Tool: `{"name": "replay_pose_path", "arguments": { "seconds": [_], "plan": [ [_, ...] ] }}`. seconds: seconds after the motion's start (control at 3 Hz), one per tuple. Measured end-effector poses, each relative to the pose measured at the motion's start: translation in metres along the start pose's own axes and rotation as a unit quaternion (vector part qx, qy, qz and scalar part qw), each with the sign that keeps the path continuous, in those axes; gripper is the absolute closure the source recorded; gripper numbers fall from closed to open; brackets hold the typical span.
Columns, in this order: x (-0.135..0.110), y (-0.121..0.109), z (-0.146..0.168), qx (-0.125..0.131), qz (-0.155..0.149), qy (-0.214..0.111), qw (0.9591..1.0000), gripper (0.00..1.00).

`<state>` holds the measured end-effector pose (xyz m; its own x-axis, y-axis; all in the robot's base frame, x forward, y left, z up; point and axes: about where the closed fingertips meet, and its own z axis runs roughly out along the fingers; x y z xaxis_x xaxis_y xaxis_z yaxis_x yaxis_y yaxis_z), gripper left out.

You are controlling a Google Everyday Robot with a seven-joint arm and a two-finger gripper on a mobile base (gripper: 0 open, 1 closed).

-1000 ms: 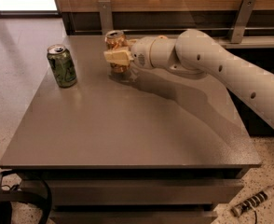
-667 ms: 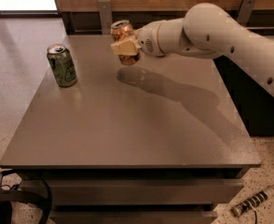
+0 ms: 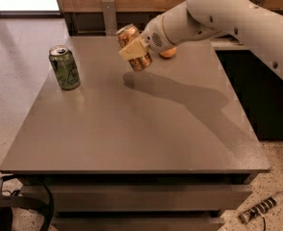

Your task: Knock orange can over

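The orange can [image 3: 127, 33], orange-tan with a silver top, is tilted with its top leaning left and hangs just above the grey table [image 3: 132, 129], near the far edge. My gripper [image 3: 134, 48] is shut on it from the right; one tan finger [image 3: 130, 51] lies across the can's front. The can's shadow falls on the table below it. The white arm [image 3: 237, 18] reaches in from the upper right.
A green can [image 3: 64, 67] stands upright at the table's far left. A round orange fruit [image 3: 168, 54] lies on the table behind the gripper. A dark counter runs along the right side. A power strip [image 3: 264, 208] lies on the floor at lower right.
The orange can stood on the table in the gripper; it has since come up off the surface, shifted a little to the right and tilted. The green can has not moved.
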<state>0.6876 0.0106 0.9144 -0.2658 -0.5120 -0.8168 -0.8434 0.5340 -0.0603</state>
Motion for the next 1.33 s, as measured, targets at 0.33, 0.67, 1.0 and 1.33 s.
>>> {"name": "replay_pose_path", "arguments": {
  "seconds": [0.33,0.67,1.0,1.33],
  "plan": [
    [0.014,0.007,0.005,-0.009,-0.013,0.06,0.9981,1.0],
    [0.028,0.014,0.015,-0.011,-0.024,0.115,0.993,1.0],
    [0.047,0.018,0.034,-0.011,-0.03,0.177,0.9837,1.0],
    [0.064,0.018,0.052,-0.004,-0.029,0.239,0.9705,1.0]
  ]
}}
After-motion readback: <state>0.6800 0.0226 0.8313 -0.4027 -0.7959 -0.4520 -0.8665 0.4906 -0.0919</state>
